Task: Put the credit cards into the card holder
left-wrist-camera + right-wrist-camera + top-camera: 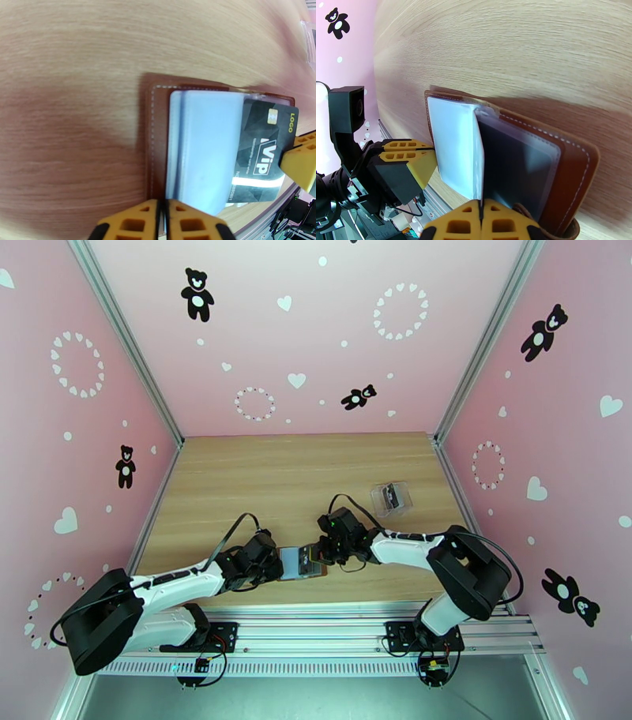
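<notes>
Brown leather card holder (304, 562) lies open at the near edge of the table (276, 477), left gripper (162, 219) pinched tight on 1 clear pocket (205, 146), right gripper (480, 221) clamped on a black credit card (264, 158) part-way in, and the next move, I'd say, is a straight push deeper.

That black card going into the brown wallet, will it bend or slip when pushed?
The black card lies flat and straight, so probably stiff. Its glossy face may slip in the right claw. The clear pockets look floppy and could buckle.
</notes>
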`<state>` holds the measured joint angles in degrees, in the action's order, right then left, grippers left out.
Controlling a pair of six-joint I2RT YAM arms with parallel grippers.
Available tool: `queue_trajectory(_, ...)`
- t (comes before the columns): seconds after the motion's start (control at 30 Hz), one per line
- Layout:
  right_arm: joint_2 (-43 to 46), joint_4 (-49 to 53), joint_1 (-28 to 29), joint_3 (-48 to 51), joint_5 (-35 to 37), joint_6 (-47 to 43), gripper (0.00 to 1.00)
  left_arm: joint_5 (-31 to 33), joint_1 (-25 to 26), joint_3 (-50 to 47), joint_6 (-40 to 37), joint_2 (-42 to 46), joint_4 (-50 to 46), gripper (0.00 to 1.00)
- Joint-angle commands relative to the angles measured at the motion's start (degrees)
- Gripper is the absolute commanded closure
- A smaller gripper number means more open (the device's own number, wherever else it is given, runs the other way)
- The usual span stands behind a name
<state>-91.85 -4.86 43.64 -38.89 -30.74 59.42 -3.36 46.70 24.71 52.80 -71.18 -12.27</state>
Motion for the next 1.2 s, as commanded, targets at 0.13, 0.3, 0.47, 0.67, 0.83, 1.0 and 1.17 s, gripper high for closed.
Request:
queue_trajectory(0.13, -2.43, -1.42, -0.05, 0.8, -0.37, 0.17, 1.0, 1.07, 0.68, -0.19, -0.06, -1.6, -0.09, 0.87)
queue_trajectory(0.3, -2.98, -1.82, 0.04, 0.75, -1.31, 0.17, 1.0, 1.19, 0.76, 0.01, -0.06, -2.0, -0.21, 0.87)
queue_trajectory(0.47, -3.09, -1.34, 0.31, 0.83, -1.72, -0.44, 1.0, 1.35, 0.75, 0.14, -0.06, -1.87, -0.48, 0.87)
queue_trajectory(0.67, -2.5, -0.51, 0.4, 0.83, -1.64, -1.04, 1.0, 1.47, 0.72, 0.17, -0.04, -1.76, -0.89, 0.87)
queue_trajectory(0.83, -1.43, 1.23, 0.42, 0.97, -1.27, -2.14, 1.0, 1.6, 0.76, 0.25, -0.23, -1.49, -1.16, 0.87)
queue_trajectory(1.0, -0.96, 2.75, 0.35, 0.97, -0.55, -3.31, 1.0, 1.63, 0.76, 0.44, -0.3, -1.85, -1.17, 0.87)
queue_trajectory(1.17, -1.1, 3.28, 0.04, 0.63, -0.46, -3.91, 1.0, 1.6, 0.74, 0.52, -0.5, -1.69, -1.34, 0.87)
